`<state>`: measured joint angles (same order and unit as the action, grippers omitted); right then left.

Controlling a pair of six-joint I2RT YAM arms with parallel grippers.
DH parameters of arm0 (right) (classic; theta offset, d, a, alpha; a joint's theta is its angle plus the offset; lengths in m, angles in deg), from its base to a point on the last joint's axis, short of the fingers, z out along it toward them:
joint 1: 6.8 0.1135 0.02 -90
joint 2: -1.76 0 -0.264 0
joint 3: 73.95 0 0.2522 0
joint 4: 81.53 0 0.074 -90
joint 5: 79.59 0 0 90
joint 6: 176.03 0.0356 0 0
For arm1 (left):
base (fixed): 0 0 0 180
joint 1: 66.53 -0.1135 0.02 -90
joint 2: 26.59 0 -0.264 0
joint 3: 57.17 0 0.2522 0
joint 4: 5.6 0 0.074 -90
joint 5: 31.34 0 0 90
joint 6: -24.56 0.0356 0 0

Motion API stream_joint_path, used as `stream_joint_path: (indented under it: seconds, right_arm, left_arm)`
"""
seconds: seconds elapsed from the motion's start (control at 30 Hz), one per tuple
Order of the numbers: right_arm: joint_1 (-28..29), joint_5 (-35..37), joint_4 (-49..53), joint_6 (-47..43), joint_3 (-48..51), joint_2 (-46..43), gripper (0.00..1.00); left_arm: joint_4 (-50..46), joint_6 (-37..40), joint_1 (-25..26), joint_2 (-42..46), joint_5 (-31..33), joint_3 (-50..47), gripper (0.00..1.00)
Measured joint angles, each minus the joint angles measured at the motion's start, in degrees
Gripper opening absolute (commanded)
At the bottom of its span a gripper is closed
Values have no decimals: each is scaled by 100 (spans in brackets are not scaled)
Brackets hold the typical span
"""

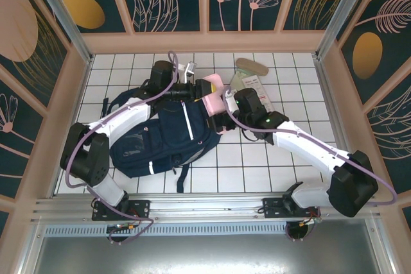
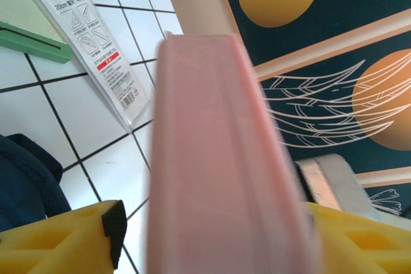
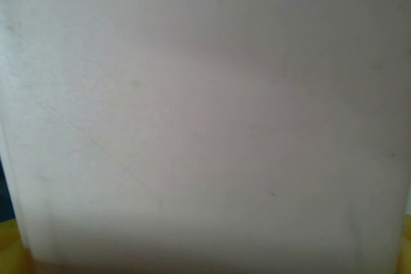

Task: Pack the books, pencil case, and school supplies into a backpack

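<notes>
Pencil case [image 2: 218,158] between left jaws

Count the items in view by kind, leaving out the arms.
Navy backpack: 1
Pink pencil case: 1
Tan oval piece: 1
Pale green pack: 1
White printed packet: 1
Total: 5

White arms [image 1: 308,145], black joints, lilac cables
</notes>
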<state>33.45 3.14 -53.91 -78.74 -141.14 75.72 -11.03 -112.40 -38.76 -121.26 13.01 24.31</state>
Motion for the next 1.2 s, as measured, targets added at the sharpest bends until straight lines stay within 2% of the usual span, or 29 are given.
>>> stream_joint_path:
  seconds: [0.1, 0.2, 0.47, 0.63, 0.7, 0.77, 0.87, 0.93, 1.03, 1.2]
  right_arm:
    - [31, -26, 2, 9, 2, -57, 82]
    - [35, -7, -44, 70, 59, -57, 99]
    - [37, 400, -555, 601, 184, -157, 99]
    - [4, 511, -1084, 984, 662, -564, 99]
    - [-129, 227, -1484, 1266, 1032, -874, 99]
    - [-413, -151, -2044, 2020, 1480, -1270, 99]
    - [-1357, -317, -2855, 3526, 2260, -1912, 99]
    - [-1733, -498, -3412, 4446, 2719, -2063, 99]
    - [-1891, -863, -4094, 5556, 3189, -1993, 99]
    - [-1838, -1325, -5034, 6577, 3316, -1648, 99]
  left_arm:
    - [11, -48, 0, -44, 22, 28, 50]
    - [107, -122, 26, -48, 116, 57, 42]
    - [179, -334, 33, -42, 610, 57, 30]
    - [236, -603, 59, 59, 774, 4, 29]
    - [350, -787, 109, 188, 881, -118, 29]
    - [535, -935, 125, 317, 975, -323, 28]
    - [911, -1261, -85, 549, 1283, -601, 28]
    - [1115, -1403, -205, 667, 1480, -660, 27]
    - [1390, -1558, -254, 874, 1735, -748, 27]
    - [1792, -1810, -227, 1010, 1810, -852, 27]
